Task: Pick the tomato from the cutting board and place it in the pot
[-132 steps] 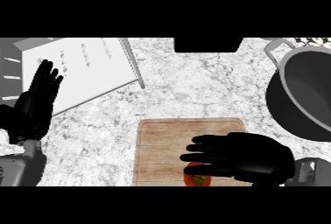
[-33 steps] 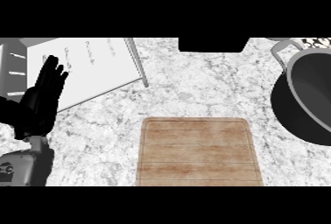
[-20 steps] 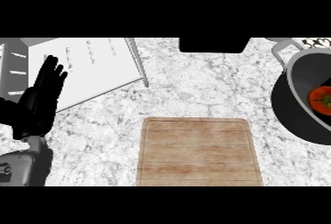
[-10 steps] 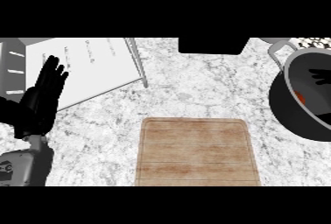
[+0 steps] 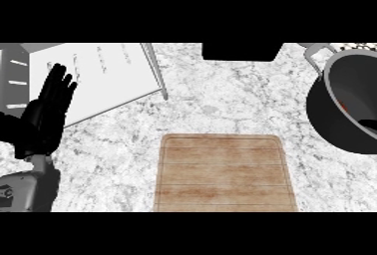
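The wooden cutting board (image 5: 225, 172) lies bare at the bottom centre of the marble counter. The dark grey pot (image 5: 340, 127) stands at the right edge, partly cut off. Inside it only a small red sliver of the tomato (image 5: 343, 103) shows against the wall. A dark shape (image 5: 369, 122) over the pot at the right edge looks like part of my right hand, but too little shows to be sure. My left hand (image 5: 46, 119) rests open at the far left, fingers straight and pointing up, far from board and pot.
A white sheet-like tray (image 5: 95, 74) with a raised grey rim lies at the back left, just right of my left hand. A black object (image 5: 242, 51) sits at the back centre. The pot's handle (image 5: 316, 50) sticks out at the top right.
The tomato has gone from the board to inside the pot. It showed plainly there earlier and is now mostly hidden. The left hand has stayed put.
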You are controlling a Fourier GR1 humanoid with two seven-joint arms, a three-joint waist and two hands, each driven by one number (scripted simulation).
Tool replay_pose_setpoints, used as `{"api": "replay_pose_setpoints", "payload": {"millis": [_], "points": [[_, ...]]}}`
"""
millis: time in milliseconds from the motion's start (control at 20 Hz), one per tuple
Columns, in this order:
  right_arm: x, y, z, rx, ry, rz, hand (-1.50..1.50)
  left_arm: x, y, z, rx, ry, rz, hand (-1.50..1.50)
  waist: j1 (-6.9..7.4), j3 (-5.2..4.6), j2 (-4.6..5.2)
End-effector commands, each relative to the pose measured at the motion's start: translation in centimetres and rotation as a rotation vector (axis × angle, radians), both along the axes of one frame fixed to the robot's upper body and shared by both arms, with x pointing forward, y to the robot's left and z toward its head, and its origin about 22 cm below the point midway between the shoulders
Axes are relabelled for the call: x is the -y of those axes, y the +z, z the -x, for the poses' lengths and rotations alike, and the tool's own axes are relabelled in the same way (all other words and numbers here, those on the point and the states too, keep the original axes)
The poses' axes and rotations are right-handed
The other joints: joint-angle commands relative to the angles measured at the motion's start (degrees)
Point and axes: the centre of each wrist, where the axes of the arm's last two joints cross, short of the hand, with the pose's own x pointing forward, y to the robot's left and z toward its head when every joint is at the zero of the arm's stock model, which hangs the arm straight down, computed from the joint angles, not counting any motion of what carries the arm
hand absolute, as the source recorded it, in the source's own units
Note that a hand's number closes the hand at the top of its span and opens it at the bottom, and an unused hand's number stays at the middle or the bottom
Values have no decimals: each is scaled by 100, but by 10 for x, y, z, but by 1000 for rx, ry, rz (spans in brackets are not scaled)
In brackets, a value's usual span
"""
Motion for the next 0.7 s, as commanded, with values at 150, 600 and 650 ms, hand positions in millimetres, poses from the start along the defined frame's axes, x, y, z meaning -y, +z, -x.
{"api": "replay_pose_setpoints", "payload": {"millis": [150, 600, 650], "points": [[58, 29, 25, 25, -5, -195, -150, 14, -5, 1, 2, -3, -15, 0, 62, 113, 87], [102, 39, 75, 12, 2, -188, -150, 2, 3, -4, 9, 7, -7, 0, 43, 130, 98], [109, 51, 79, -1, -8, -186, -150, -3, 5, -5, 12, 6, -4, 0, 73, 137, 117]]}}
